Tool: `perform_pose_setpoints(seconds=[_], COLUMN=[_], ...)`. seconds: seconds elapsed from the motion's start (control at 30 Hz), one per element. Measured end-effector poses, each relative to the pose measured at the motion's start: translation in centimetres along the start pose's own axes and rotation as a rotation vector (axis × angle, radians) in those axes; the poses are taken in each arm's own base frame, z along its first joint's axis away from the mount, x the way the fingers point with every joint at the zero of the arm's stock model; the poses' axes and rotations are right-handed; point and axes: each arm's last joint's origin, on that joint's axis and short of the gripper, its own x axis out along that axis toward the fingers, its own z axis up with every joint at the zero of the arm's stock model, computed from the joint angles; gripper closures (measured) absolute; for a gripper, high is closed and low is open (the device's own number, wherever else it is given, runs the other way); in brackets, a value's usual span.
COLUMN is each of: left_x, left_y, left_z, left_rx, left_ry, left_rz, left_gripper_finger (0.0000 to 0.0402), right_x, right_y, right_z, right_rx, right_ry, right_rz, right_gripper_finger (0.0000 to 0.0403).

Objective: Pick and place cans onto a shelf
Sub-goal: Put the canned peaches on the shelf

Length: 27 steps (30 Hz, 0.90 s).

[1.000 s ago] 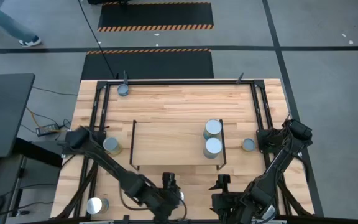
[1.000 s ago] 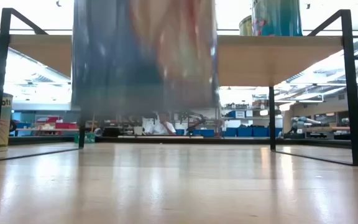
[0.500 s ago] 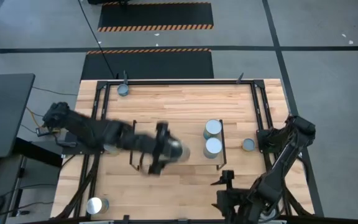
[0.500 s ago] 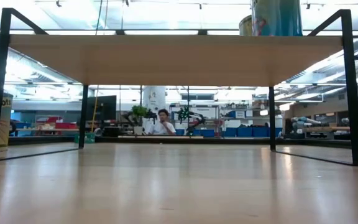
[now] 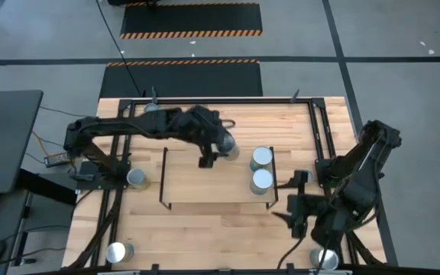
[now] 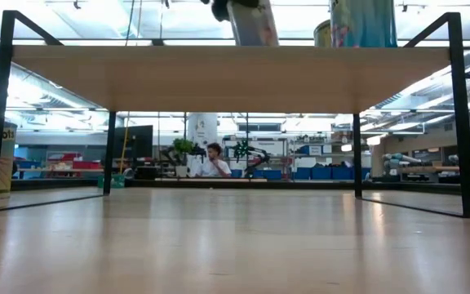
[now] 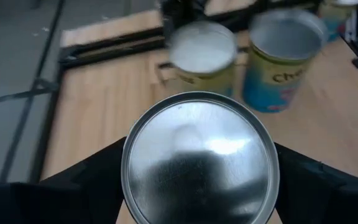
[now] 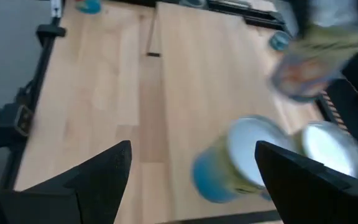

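Reaching over shelf (image 5: 205, 183), left tool (image 5: 216, 145) clasping can (image 7: 199, 158)

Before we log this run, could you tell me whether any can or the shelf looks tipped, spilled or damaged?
Nothing stands out. Two cans stand upright on the shelf. The left gripper holds a third can above the shelf's far side. The right gripper hangs open beside the shelf's right end.

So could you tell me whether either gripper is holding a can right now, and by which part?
The left gripper holds a can by its sides, above the shelf. The right gripper is open and holds nothing.
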Motion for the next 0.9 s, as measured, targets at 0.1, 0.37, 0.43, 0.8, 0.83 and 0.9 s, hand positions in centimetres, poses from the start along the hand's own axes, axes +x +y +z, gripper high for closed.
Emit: perform_pose_setpoints(seconds=[0.1,0.37,0.43,0.8,0.83,0.9], left_x=[2.1,4.1,4.2,4.8,4.9,4.9], left_y=[-1.2,-2.4,-2.4,-2.5,-2.5,-2.5], left_z=[-0.2,-0.5,-0.4,-0.7,-0.6,-0.6], left_rx=[0.024,0.066,0.062,0.048,0.049,0.052], left_ry=[0.028,0.064,0.055,0.074,0.066,0.062], left_rz=[-0.035,0.012,0.014,0.006,0.007,0.009], left_gripper_finger=[0.0077,0.0076,0.0076,0.0047,0.0047,0.0046], right_x=[-0.8,-3.3,-3.7,-3.0,-2.9,-2.7], right_y=[-2.0,-6.4,-6.8,-6.1,-6.0,-5.7], right_z=[0.3,0.8,0.7,0.7,0.7,0.7], right_rx=[0.023,0.099,0.107,0.066,0.064,0.058], right_ry=[-0.006,-0.048,-0.054,-0.034,-0.031,-0.022], right_rz=[-0.008,0.037,0.043,0.033,0.033,0.035], right_gripper_finger=[0.0053,0.0053,0.0053,0.0053,0.0053,0.0053])
